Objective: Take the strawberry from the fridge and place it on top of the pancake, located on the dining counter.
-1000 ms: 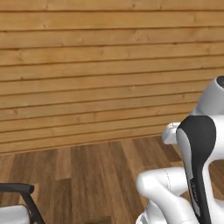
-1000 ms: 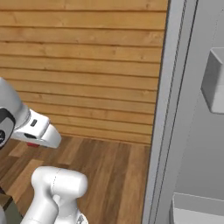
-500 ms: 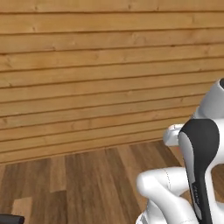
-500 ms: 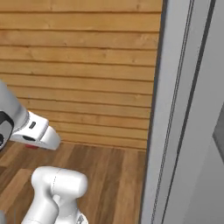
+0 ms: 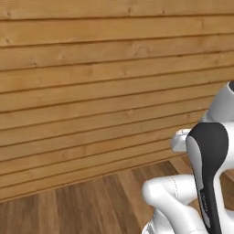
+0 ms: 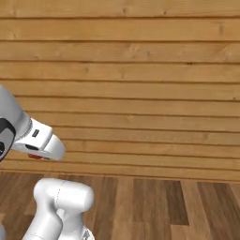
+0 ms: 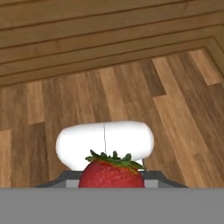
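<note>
The strawberry (image 7: 112,174) is pinched in the gripper (image 7: 112,183) – fingertips hidden behind it – green cap up, carried over plank floor (image 7: 175,113), wooden wall (image 5: 91,91) ahead.

strawberry (image 7: 111,174) in gripper (image 7: 111,183), above plank floor (image 7: 175,109), wall (image 5: 91,91) behind

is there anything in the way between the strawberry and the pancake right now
The frames cannot settle that. The strawberry is already at the gripper, carried over the wooden floor facing a plank wall. Neither pancake nor dining counter is in sight, so the route is unseen; nothing visible blocks the way here.
</note>
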